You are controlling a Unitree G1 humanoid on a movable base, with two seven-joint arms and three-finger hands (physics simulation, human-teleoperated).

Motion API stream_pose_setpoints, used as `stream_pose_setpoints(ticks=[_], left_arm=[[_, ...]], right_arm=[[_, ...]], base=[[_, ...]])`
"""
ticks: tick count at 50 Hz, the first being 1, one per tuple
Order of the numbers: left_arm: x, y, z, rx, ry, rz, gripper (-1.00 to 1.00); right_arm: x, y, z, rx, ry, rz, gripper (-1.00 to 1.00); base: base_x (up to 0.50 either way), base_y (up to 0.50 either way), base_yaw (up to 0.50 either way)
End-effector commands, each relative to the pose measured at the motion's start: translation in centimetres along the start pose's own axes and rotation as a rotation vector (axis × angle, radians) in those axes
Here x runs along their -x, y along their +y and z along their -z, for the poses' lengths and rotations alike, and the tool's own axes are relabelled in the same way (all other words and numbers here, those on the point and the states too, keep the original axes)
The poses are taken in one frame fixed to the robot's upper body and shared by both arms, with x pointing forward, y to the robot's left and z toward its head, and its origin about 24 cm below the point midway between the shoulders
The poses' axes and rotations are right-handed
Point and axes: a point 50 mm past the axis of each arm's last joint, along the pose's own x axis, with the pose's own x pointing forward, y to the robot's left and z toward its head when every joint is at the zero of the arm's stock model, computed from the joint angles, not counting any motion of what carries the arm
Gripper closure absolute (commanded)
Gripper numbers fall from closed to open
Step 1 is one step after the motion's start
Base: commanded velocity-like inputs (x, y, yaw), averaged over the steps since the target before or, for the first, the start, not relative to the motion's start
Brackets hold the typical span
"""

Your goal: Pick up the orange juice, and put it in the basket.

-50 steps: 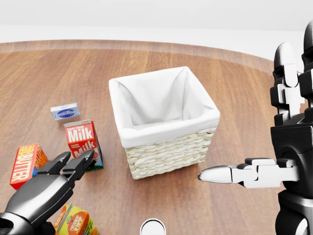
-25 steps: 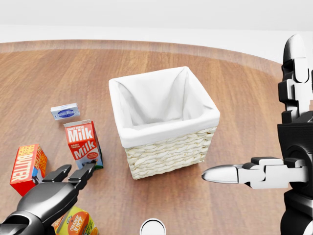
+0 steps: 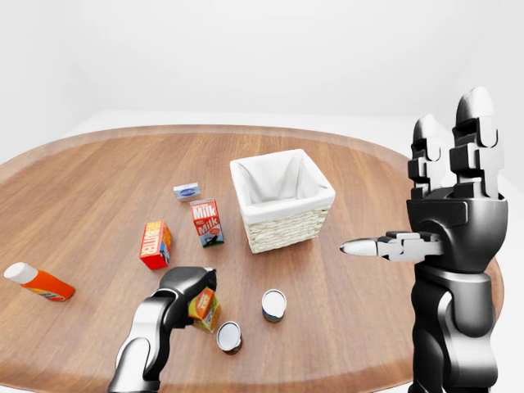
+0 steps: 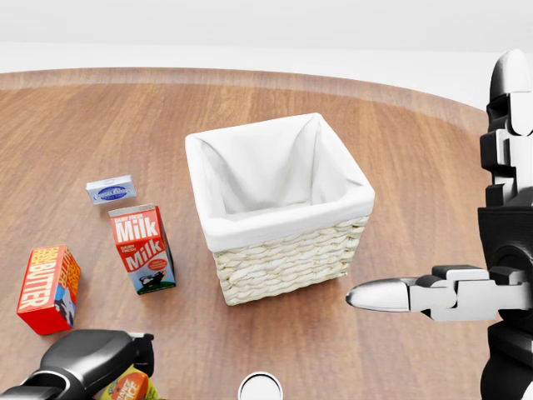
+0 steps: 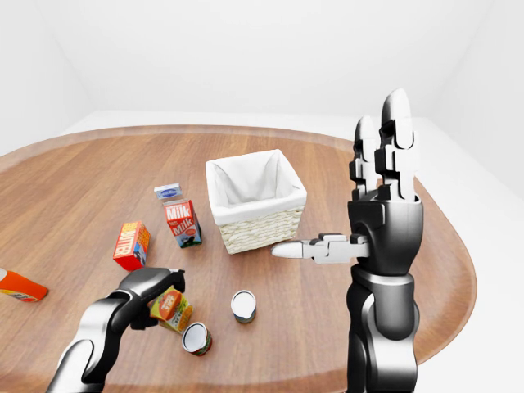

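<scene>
Juice carton (image 5: 169, 308) sits near the table's (image 3: 98, 180) lower edge, the left hand (image 3: 190, 288) curled round it; the right hand (image 5: 370, 205) is spread, basket (image 3: 282, 199) mid-table.

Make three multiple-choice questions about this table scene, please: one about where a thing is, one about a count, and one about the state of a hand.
1. In the left-eye view, where is the milk carton relative to the basket?
A. to its left
B. inside it
C. to its right

2. How many cans lie on the table?
A. none
B. two
C. five

3. What is the right hand doing?
A. gripping the basket
B. holding a can
C. raised, open and empty

Answers:
1 A: the carton stands on the wood left of the basket.
2 B: one can and another can lie near the orange juice.
3 C: its fingers point upward and touch nothing, while the left hand is at the juice.
</scene>
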Motion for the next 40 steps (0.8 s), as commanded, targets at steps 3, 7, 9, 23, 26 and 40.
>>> stream_pose_setpoints(ticks=[3, 7, 9, 23, 26, 40], left_arm=[[0.2, -1.9, 1.1, -0.001, 0.050, 0.059, 1.00], [0.3, -1.9, 1.9, -0.031, 0.091, 0.020, 1.00], [0.3, -2.3, 2.1, -0.035, 0.104, 0.020, 1.00], [2.5, 3.6, 4.2, -0.124, 0.220, -0.216, 1.00], [2.4, 3.6, 4.3, -0.091, 0.206, -0.190, 1.00], [5.2, 6.9, 2.4, 0.129, -0.061, -0.367, 1.00]], right_arm=[[0.0, -0.1, 0.0, -0.001, 0.000, 0.002, -1.00], [0.2, 0.2, 0.3, -0.004, 0.016, -0.004, -1.00], [0.2, 0.1, 0.2, -0.002, 0.015, -0.004, -1.00], [0.3, 0.1, 0.1, -0.008, 0.013, -0.005, -1.00], [0.3, 0.0, 0.1, -0.009, 0.010, -0.005, -1.00], [0.4, 0.1, 0.5, -0.005, 0.034, -0.006, -1.00]], base=[[0.00, 0.00, 0.00], [0.00, 0.00, 0.00], [0.00, 0.00, 0.00], [0.00, 0.00, 0.00], [0.00, 0.00, 0.00], [0.00, 0.00, 0.00]])
